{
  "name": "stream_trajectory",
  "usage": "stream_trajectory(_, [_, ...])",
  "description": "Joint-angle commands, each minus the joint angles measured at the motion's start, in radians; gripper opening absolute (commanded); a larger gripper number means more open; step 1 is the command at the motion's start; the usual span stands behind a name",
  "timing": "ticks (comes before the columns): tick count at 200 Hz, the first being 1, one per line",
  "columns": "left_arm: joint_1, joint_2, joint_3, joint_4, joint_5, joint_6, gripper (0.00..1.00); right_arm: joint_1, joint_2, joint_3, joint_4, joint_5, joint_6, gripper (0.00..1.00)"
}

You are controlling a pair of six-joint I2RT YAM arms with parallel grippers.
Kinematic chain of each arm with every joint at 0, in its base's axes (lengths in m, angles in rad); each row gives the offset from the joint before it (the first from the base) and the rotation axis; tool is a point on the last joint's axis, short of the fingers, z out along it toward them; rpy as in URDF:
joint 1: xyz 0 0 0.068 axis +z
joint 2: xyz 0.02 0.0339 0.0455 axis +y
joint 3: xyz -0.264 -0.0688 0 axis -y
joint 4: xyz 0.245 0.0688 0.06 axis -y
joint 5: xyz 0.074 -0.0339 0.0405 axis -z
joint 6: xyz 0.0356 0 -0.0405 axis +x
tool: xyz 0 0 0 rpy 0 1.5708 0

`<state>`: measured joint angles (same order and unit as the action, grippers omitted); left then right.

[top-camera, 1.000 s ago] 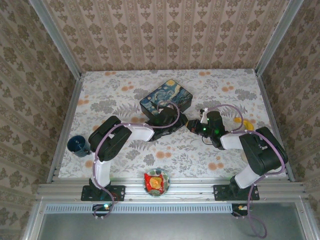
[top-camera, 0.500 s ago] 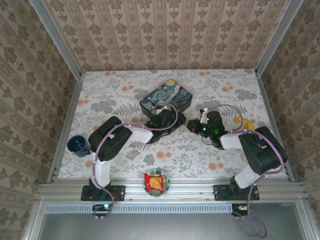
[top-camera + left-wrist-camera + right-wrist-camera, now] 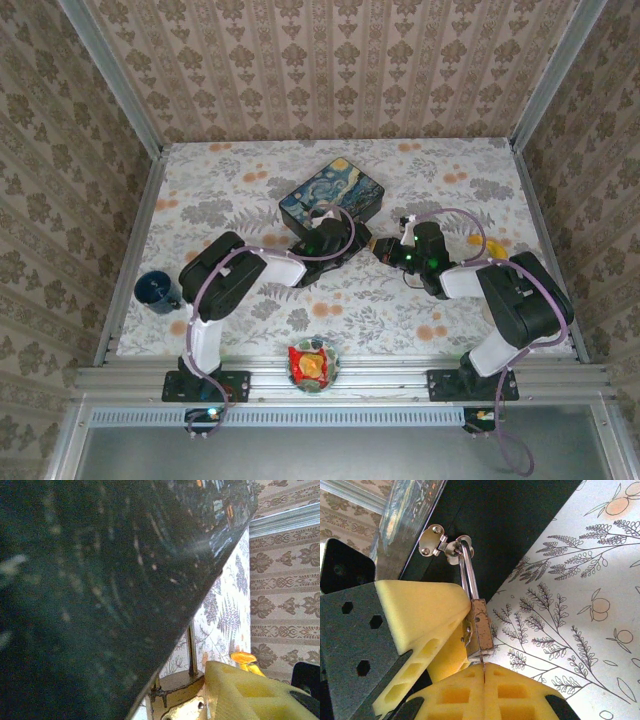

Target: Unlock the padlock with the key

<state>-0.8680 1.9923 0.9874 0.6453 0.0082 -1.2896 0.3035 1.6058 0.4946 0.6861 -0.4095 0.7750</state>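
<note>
Right wrist: the padlock (image 3: pixel 481 627) hangs by its shackle (image 3: pixel 466 575) from the hasp (image 3: pixel 437 542) on the dark side of the tin (image 3: pixel 520 520). The right gripper (image 3: pixel 484 677) is pinched fully closed on a thin metal blade, judged to be the key (image 3: pixel 483 663), which meets the lock's base. The left gripper (image 3: pixel 456 630) presses yellow foam against the body's side; whether it truly clamps the lock cannot be told. For a clean turn, the blade should be kept in line with the body and rotated about its own axis while the left side braces.

Left wrist: the tin wall is close. The brass body sits low, just beside one pad (image 3: pixel 250 695).

Top external: both grippers meet at the tin's near corner. The table (image 3: pixel 220 190) has a floral cloth. Patterned wallpaper lines three sides. A blue cup (image 3: pixel 155 290) stands at the left edge and a snack bowl (image 3: pixel 313 365) by the rail.
</note>
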Motion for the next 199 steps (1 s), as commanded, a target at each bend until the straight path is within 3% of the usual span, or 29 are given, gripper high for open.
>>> stream_trajectory(1, [0.012,0.043,0.019,0.003,0.038,-0.018,0.45,-0.003,0.016,0.031,0.044,-0.006,0.017,0.00])
stream_trajectory(16, [0.014,0.049,0.023,0.016,0.046,-0.015,0.42,-0.003,0.017,0.032,0.044,-0.006,0.020,0.00])
stream_trajectory(30, [0.014,0.051,0.023,0.020,0.050,-0.014,0.34,-0.003,0.019,0.033,0.044,-0.006,0.021,0.00])
stream_trajectory(54, [0.016,0.052,0.015,0.023,0.052,-0.019,0.32,-0.003,0.023,0.033,0.046,-0.006,0.022,0.00])
stream_trajectory(102, [0.019,0.049,0.003,0.021,0.058,-0.026,0.04,-0.004,0.025,0.035,0.046,0.001,0.026,0.00])
stream_trajectory(141, [0.017,0.055,0.008,0.029,0.078,-0.036,0.00,-0.003,0.023,0.038,0.056,0.001,0.033,0.01])
stream_trajectory(199, [0.016,0.026,-0.003,0.000,0.098,-0.046,0.00,-0.003,-0.033,0.040,-0.029,0.017,-0.011,0.23])
